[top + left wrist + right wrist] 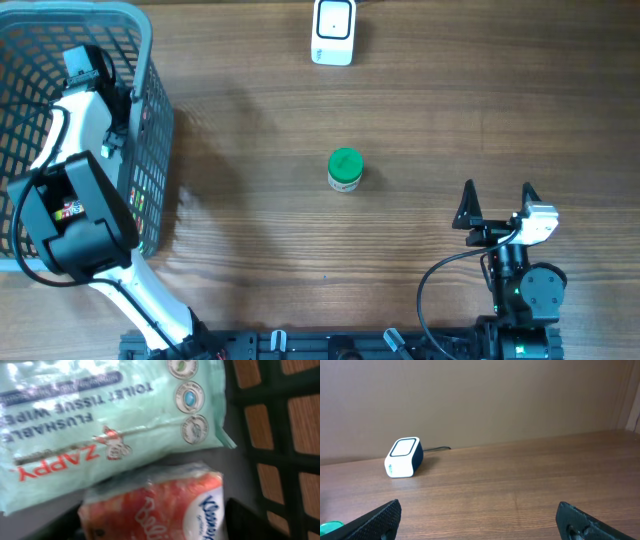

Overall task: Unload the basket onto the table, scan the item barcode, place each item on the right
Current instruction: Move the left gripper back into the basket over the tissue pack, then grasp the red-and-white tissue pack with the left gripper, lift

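The place I work in looks like a shop checkout rebuilt as a test bench, not a real store. A small white scanner [333,31] with a cable stands on a plain wooden table [260,130], close in front of a bare beige wall [495,395]. Well to the left of the scanner sits a grey plastic shopping basket [155,110]. Inside it lie packaged goods: a pack of wipes [100,425] and a pack of tissues [155,505].

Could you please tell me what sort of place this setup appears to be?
Probably a mock shop checkout on a wooden table: a barcode scanner, and a shopping basket holding flushable wipes and tissues.
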Tool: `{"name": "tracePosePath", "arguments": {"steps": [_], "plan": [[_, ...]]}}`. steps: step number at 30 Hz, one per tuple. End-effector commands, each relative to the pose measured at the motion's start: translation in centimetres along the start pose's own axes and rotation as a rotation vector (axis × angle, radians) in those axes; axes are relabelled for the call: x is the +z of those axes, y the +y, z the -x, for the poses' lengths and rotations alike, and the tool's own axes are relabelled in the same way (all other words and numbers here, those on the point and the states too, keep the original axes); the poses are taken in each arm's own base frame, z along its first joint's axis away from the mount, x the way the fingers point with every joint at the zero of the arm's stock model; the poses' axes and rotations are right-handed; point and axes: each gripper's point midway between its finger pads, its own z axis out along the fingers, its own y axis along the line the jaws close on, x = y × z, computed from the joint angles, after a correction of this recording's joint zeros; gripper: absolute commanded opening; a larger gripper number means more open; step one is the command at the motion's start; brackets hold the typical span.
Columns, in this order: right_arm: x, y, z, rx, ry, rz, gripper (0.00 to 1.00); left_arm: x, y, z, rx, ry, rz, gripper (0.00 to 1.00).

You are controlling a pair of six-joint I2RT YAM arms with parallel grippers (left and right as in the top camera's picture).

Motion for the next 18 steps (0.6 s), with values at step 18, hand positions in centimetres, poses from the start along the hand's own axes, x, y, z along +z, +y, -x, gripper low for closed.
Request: {"name": "tracePosePath", "arguments": {"steps": [18], "plan": [[0.0,0.4,0.1,-0.015,-0.006,0.021,1.0,-11.2,2.6,3.3,-0.083,-0.089,-0.051,0.61]]}}
